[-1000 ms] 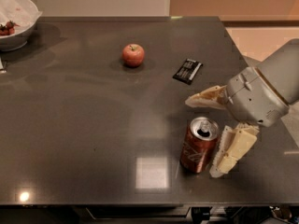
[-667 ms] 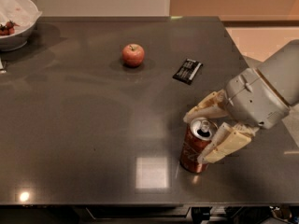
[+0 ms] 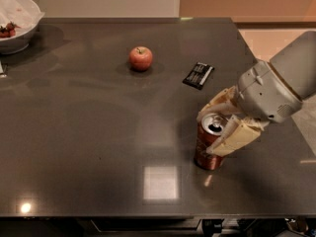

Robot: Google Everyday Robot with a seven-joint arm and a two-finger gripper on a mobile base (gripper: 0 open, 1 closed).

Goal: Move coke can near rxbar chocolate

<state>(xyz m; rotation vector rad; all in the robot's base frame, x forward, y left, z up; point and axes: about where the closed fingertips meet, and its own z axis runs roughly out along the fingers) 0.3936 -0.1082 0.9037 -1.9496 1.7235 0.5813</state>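
So the red-brown cylindrical coke can [image 3: 208,144] with the silver pull-tab top is standing upright in the front right part of the dark grey glossy table [image 3: 89,132], not far from the front edge. The cream-coloured two-finger gripper [image 3: 208,133] is right on it, coming in from the right on a chunky pale grey arm [image 3: 276,88]. One finger is behind the can and one is in front, and both are pressed against its upper half, so it's pinching the can. The rxbar chocolate [image 3: 198,75], a small flat black rectangular wrapper with white lettering, lies flat further back, well apart from the can and angled a bit. A round red apple [image 3: 141,58] sits to the left of the bar, with a clear gap between them. Way off in the back left corner there's a white bowl [image 3: 22,21] with some small dark red bits of food [image 3: 6,30] in it; can't tell what they are. Between can and bar it's just bare tabletop, and the whole left and middle stretch is open too. The right edge of the table runs close by the gripper's side.
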